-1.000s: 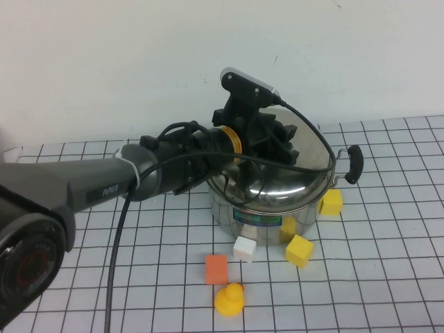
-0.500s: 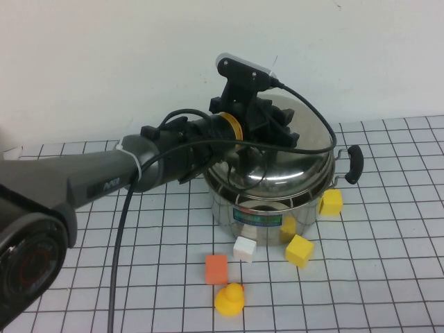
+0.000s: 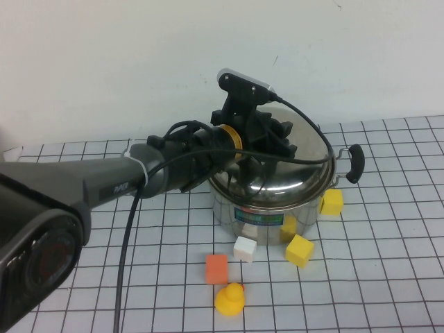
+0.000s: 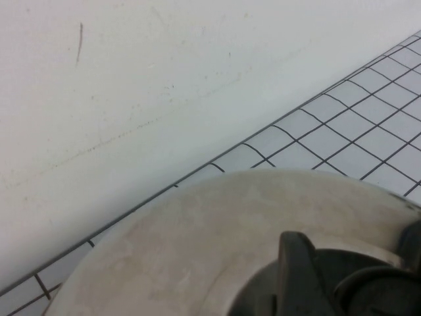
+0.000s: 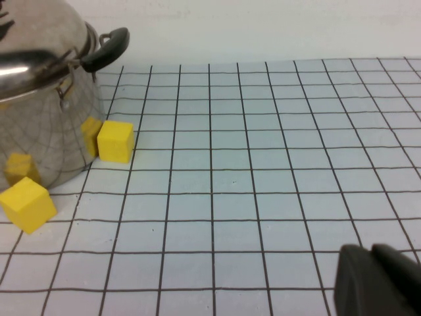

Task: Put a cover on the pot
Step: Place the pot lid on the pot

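Observation:
The steel pot (image 3: 227,202) stands at the middle back of the gridded table, blue-green label (image 3: 252,214) facing front, a black handle (image 3: 355,164) on its right. The domed steel lid (image 3: 291,179) lies over its rim, about level. My left gripper (image 3: 266,141) reaches in from the left and is shut on the lid's black knob on top. In the left wrist view the lid's dome (image 4: 197,237) fills the lower part of the frame, with one finger (image 4: 299,266) against the knob (image 4: 378,293). My right gripper (image 5: 378,280) is shut and empty, well above the table to the right of the pot (image 5: 39,131).
Yellow blocks (image 3: 331,201) (image 3: 299,250) lie at the pot's right front, also in the right wrist view (image 5: 116,140) (image 5: 26,204). A white block (image 3: 243,248), an orange block (image 3: 216,269) and a yellow rounded toy (image 3: 229,300) lie in front. The white wall stands close behind.
The left gripper shifted the tilted lid slightly left and up, then lowered it; the lid now rests flatter over the pot's rim. The blocks have not moved.

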Available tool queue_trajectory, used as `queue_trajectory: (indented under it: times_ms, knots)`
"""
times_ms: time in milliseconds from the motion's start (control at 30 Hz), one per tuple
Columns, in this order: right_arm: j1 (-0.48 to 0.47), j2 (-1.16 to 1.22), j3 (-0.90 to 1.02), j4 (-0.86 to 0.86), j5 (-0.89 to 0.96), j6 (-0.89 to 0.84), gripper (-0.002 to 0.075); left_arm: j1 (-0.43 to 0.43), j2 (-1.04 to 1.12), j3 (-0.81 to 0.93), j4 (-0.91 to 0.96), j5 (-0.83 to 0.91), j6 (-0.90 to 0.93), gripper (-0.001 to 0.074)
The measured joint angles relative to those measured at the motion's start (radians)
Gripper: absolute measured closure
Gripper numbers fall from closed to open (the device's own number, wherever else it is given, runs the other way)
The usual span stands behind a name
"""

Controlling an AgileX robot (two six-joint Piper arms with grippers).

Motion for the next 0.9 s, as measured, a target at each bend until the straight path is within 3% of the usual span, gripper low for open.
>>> queue_trajectory:
  times_ms: [367, 900]
  knots:
    - [0.000, 0.000, 0.000, 0.000, 0.000, 0.000, 0.0717, 0.002, 0.000, 0.000, 0.002, 0.004, -0.107, 0.0423]
    - [0.000, 0.000, 0.000, 0.000, 0.000, 0.000, 0.0717, 0.002, 0.000, -0.004, 0.100, 0.004, -0.077, 0.0423]
